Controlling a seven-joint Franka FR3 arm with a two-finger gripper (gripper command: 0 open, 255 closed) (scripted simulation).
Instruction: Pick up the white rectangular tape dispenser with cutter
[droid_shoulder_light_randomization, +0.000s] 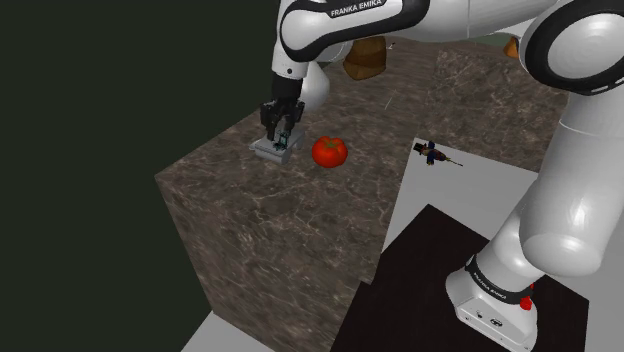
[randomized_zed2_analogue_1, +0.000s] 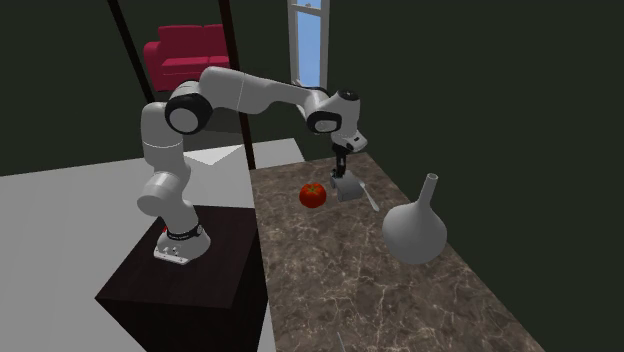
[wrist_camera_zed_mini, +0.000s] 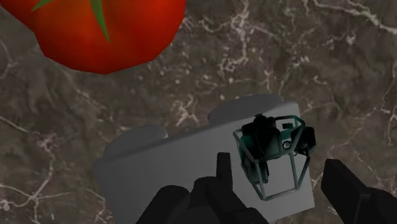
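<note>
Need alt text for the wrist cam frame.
Open end effector poised over the cutter end of a pale grey tape dispenser, which lies on a dark marbled countertop. A red tomato sits beyond the dispenser.

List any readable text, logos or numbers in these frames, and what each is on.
"FRANKA EMIKA": on the white arm's upper link, in the shoulder view.
Small dark marks on the arm's base: too small to read.
Nothing is written on the tape dispenser, the tomato or the grey vase.
</note>
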